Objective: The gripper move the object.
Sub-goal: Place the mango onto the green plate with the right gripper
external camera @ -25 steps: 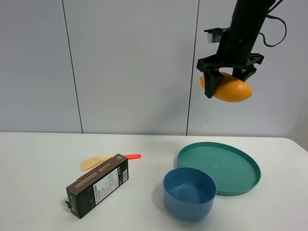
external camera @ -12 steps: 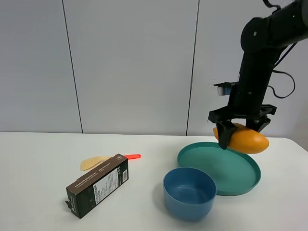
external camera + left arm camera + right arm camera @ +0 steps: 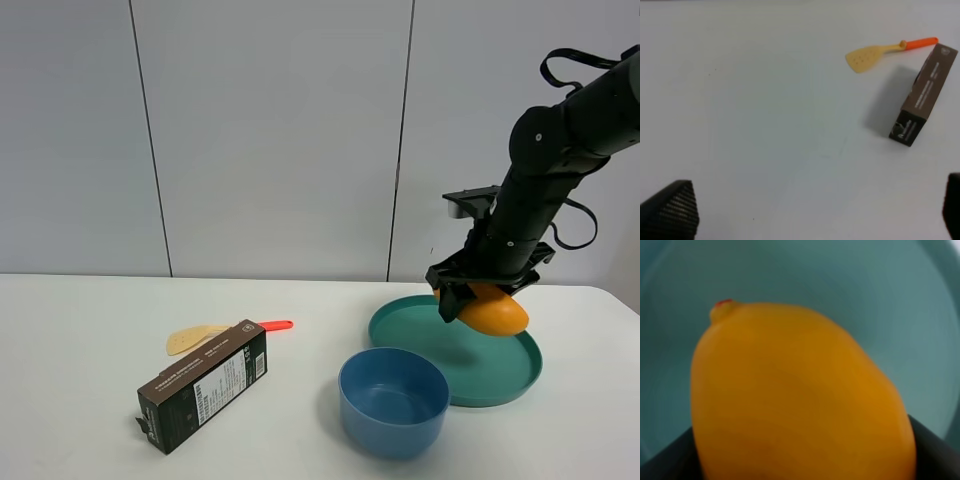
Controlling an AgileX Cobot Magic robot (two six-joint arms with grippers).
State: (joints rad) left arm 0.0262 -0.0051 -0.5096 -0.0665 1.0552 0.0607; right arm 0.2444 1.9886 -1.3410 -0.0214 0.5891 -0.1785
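Jaws of the left gripper (image 3: 810, 215) stand wide apart with nothing between them, hanging over bare worktop (image 3: 80, 400) toward its left side, well away from the fruit. Near the front left of the worktop lies a dark carton (image 3: 205, 385), and just behind it a tan spatula (image 3: 195, 338) with an orange handle.

Moving right, a blue bowl (image 3: 392, 400) sits at the front, its rim just beside the front-left edge of a teal plate (image 3: 520, 375).

Over that plate the right gripper (image 3: 470, 295) is clamped on the mango (image 3: 492, 312). This arm alone has the fruit, so the coming move is its own. The mango hangs low over the far half of the plate. Its long axis runs roughly level and points toward the worktop's right edge, tipped down a little at that end. The jaws cross it near its left end, so most of its length sticks out to the right of the grip. The right wrist view shows the plate's floor directly behind the fruit. The mango does not yet touch the plate. It looks just clear, so the release likely wants a slight further drop before the jaws part.
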